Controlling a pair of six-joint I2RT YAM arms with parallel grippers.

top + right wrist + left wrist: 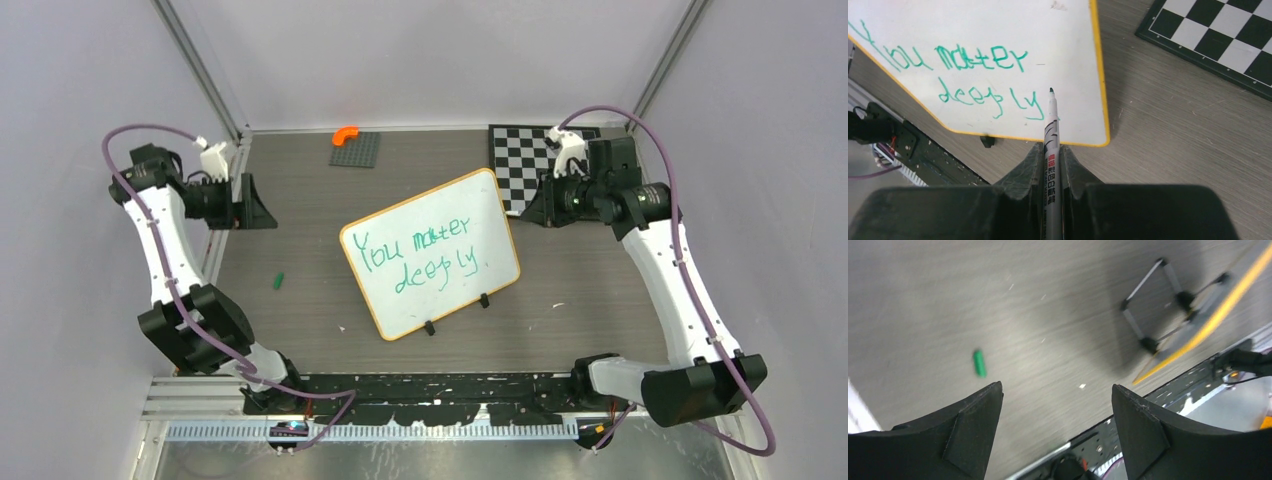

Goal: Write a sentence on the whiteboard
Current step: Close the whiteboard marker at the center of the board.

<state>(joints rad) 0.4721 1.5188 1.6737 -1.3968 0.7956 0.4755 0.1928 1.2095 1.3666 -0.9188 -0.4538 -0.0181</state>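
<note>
- Green cap [279, 281], lower left of the top view: lying alone on the table [600, 300], well apart from the board. Probably the marker's cap, parked out of the writing path.
- Whiteboard [480, 195], centre of the top view: standing on its black clip feet [431, 327], face tilted back, probably to give the pen a slope.
- Sentence [420, 250]: reading "You matter deeply" in green across two lines. Writing is looking finished, or nearly so.
- Right gripper [1052, 150]: pinching the marker [1052, 130] by its barrel, tip pointing forward, as a pen needs. In the wrist view the tip is lying past the "ly"; contact with the board cannot be told.
- Left gripper [1057, 390], left of the top view: jaws gaping, nothing between them, in motion off to the side.
- Chequered board [520, 160], upper right: lying flat just behind the right gripper, not part of the job.
</note>
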